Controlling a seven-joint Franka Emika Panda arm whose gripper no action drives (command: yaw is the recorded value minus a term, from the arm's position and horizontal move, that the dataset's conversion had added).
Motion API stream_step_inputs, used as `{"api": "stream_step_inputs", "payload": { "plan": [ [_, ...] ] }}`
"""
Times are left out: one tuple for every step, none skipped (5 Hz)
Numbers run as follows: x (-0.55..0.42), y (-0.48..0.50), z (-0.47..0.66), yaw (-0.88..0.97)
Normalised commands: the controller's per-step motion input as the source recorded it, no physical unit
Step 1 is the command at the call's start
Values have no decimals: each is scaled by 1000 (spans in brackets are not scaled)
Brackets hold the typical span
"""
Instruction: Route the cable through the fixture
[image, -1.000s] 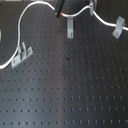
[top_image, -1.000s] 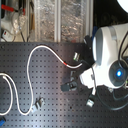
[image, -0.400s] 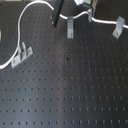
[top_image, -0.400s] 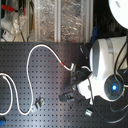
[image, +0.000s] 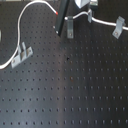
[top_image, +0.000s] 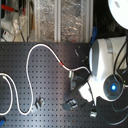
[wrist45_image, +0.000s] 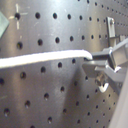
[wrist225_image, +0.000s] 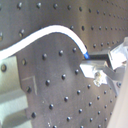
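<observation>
Claw: the gripper (wrist45_image: 102, 67) was closed down on the cable (wrist45_image: 40, 59), its grey fingers (wrist45_image: 117, 55) pinching the white cord at their tips in both wrist views; the jaws stood nearly together, with only the cord between them.
Cable at the claw: in the second wrist view the cord (wrist225_image: 50, 35) arched over the board and came down into the fingertips (wrist225_image: 100, 62); the colour of the stretch at the grip could not be told for certain.
Cable on the board: in the first exterior view the cable (image: 30, 12) rose from the first exterior view's left edge, curved over the top and passed behind the dark bar (image: 61, 22) near its red band (image: 59, 11); a further stretch ran on past the upper clips.
Clips: three metal clips showed in the first exterior view, one low on the left (image: 21, 54), one beside the dark bar, one at the right (image: 118, 26).
Surface: a black perforated board (image: 75, 90) with regular rows of holes.
Arm: the white robot body (top_image: 107, 70) filled the second exterior view's right.
Room: clear plastic bins (top_image: 60, 20) stood behind the board in the second exterior view.
</observation>
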Motion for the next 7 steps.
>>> {"api": "stream_step_inputs", "payload": {
  "plan": [
    [-24, 32, 105, -1000],
    [-24, 28, 105, -1000],
    [-24, 23, 105, -1000],
    [-26, 21, 102, -1000],
    [-27, 18, 102, -1000],
    [-28, 15, 103, -1000],
    [-32, 13, 88, -1000]
  ]
}}
